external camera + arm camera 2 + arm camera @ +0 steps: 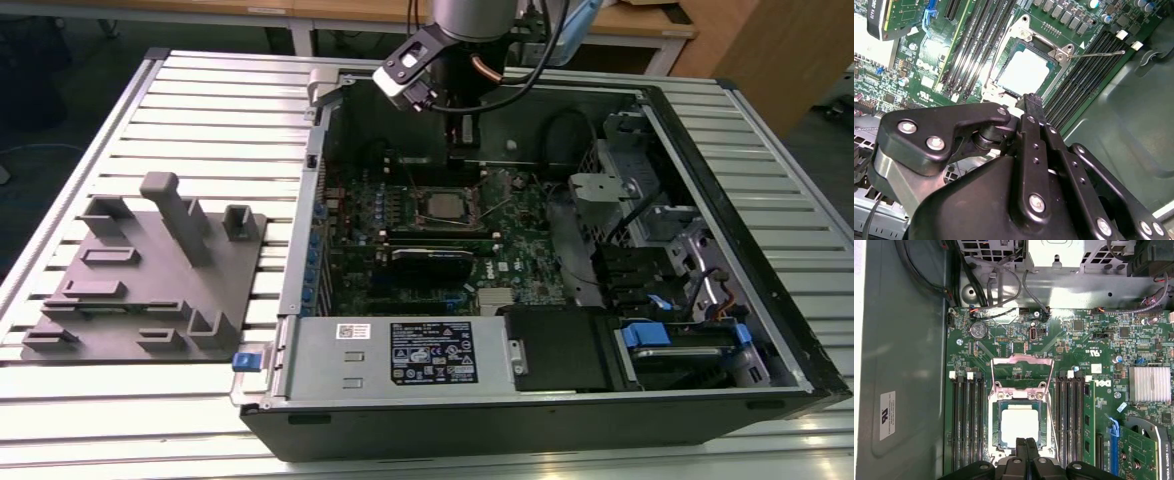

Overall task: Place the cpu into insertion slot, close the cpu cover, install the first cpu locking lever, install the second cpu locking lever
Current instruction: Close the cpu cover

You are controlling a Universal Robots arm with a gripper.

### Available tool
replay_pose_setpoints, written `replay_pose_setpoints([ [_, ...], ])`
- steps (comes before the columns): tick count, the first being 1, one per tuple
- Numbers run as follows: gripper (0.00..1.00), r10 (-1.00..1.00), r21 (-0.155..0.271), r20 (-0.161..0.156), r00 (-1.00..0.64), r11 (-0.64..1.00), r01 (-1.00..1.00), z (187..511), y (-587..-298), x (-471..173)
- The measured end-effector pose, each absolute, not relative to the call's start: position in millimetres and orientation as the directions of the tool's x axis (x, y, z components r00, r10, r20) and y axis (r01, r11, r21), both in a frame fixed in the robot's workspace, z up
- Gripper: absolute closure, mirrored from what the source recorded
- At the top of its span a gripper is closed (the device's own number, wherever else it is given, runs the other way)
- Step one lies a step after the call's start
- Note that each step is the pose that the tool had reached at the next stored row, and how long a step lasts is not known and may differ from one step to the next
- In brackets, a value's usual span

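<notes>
Gripper [1026,442], fingers together, empty, is held over seated cpu [1020,424]; scraping is risked if cpu cover [1023,359] beyond is approached low.

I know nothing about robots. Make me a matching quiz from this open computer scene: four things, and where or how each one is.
Things: 1 small silver-grey square cpu; 2 silvery metal cpu cover frame; 3 black gripper; 4 grey moulded plastic tray.
States: A swung open; B on the slatted table, at the exterior view's left; C seated in the dark-framed insertion slot; D shut, hovering near the cpu.
Pairs: 1-C, 2-A, 3-D, 4-B.
</notes>
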State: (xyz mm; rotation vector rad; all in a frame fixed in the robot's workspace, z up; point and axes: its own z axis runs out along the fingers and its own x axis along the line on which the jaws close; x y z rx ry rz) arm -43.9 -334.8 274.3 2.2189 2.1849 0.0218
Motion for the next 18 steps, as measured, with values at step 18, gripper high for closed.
replay_pose_setpoints([
  [18, 0.9, 1.0, 0.029, -0.009, 0.016, -0.015, 0.999, 274.4, -334.8, -41.4],
])
